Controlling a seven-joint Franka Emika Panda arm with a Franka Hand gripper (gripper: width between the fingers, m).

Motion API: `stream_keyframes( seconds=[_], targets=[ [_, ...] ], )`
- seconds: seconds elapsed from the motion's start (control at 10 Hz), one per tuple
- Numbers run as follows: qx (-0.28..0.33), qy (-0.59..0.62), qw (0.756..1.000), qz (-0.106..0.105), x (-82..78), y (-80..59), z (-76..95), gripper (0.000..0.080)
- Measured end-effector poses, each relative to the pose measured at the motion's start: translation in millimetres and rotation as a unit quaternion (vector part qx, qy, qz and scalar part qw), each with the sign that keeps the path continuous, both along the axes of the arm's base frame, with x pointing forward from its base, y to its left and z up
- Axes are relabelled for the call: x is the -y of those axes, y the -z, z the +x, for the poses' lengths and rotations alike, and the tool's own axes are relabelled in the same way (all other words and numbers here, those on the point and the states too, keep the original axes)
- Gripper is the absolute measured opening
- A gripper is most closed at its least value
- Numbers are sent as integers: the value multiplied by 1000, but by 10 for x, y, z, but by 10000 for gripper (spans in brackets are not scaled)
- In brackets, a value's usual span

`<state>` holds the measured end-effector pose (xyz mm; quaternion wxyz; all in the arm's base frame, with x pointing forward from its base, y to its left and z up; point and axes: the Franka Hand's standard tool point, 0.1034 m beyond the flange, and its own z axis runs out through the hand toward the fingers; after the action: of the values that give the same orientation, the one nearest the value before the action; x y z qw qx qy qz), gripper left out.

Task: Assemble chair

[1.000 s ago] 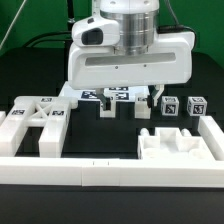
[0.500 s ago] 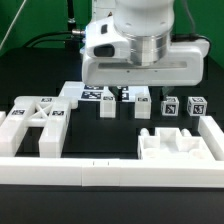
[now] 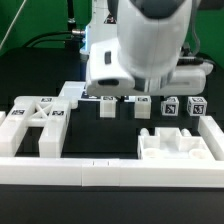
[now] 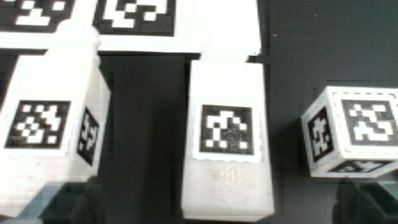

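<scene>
Chair pieces (image 3: 38,122) beneath downward-pointing arm (image 3: 150,45)

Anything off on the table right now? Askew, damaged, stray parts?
Nothing stands out. The frame, notched block, cubes and posts sit apart on the table, none visibly tipped or cracked. The arm hides part of the back row, so I can't vouch for that.

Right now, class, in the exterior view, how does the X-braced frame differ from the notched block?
The frame lies at that view's left, the block at its right. The frame shows tags on top; the block shows none. Both are glossy white.
</scene>
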<state>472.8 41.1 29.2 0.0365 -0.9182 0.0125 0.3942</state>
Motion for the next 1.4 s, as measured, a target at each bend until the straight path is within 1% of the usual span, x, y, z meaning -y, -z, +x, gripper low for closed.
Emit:
stream_keyframes(
  seconds=[0.1,0.2,0.3,0.4,0.7,0.8,0.9,1.0,1.1,1.2,1.3,1.4],
  targets=[
    [-42,-2,999,1,-11,9,-68,649],
    [-80,-5,997,4,-22,56,-81,649],
    [-91,-6,996,5,-28,104,-51,649],
    [-86,-7,996,5,-29,132,-33,649],
    [-94,-5,996,4,-26,202,-99,649],
    [-97,-4,995,2,-25,216,-131,560],
    [-101,0,995,-3,-25,227,-162,424],
    [-103,3,995,-7,-29,234,-171,424],
    [-104,2,995,-7,-37,234,-175,286],
    [-103,1,995,-6,-39,234,-173,287],
    [-101,-4,995,0,-38,224,-159,287],
    [-95,-11,995,9,-42,168,-100,287]
  ],
)
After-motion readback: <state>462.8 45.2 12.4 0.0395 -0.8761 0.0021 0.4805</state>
